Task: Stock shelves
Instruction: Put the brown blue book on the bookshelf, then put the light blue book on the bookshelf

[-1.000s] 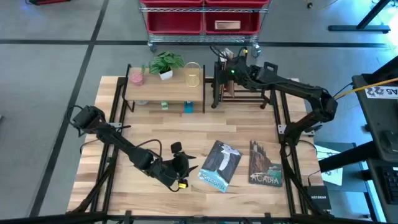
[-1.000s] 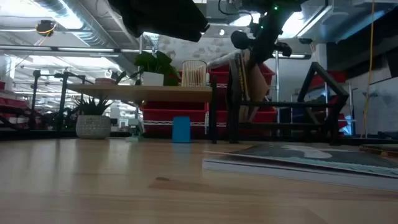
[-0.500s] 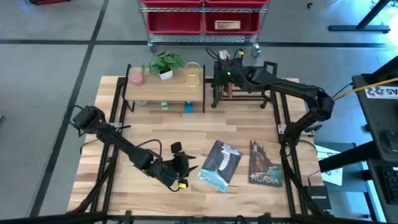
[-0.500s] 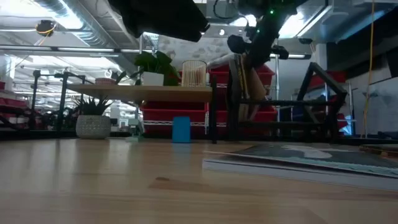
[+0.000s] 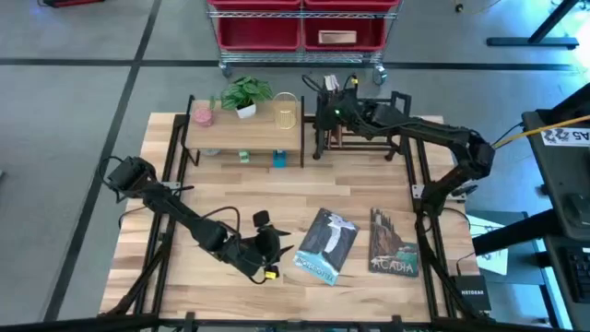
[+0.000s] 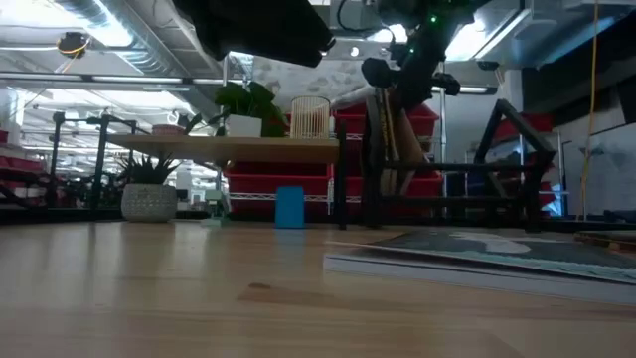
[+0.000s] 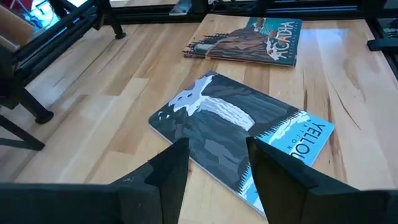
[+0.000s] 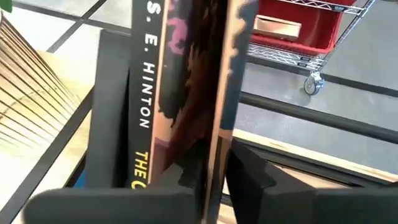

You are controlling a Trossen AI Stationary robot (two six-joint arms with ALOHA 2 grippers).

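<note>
High view — light wood-topped two-tier shelf with black legs (image 5: 244, 136) at the table's back left; on top, one pink cup (image 5: 202, 114), one green plant in a white pot (image 5: 245, 96), one pale slatted holder (image 5: 287, 112). Just beside it on the right, black open-frame metal book rack (image 5: 355, 138). The right gripper (image 5: 334, 109) is over the rack's left end. Two books lie flat at the table's front: a grey-and-blue waterfall-cover book (image 5: 326, 244) and, just beside it, a brown "Acadia" book (image 5: 392, 242). The left gripper (image 5: 269, 251) waits raised above the table beside the waterfall book.

Low view — one blue block (image 6: 289, 207) and one potted plant in a patterned pot (image 6: 148, 196) under the shelf top. A tan book (image 6: 395, 134) stands tilted in the rack below the right gripper.

Left wrist view — left fingers (image 7: 171, 174) spread, nothing between them, pointed at the waterfall book.

Right wrist view — right gripper pinching a dark upright paperback (image 8: 211, 93); beside it, touching, a black-spined "S. E. Hinton" book (image 8: 149, 93) already in the rack.

Progress, as judged: at least one book racked, one being seated — two flat books left to stock. How many books the rack holds in all cannot be told.
</note>
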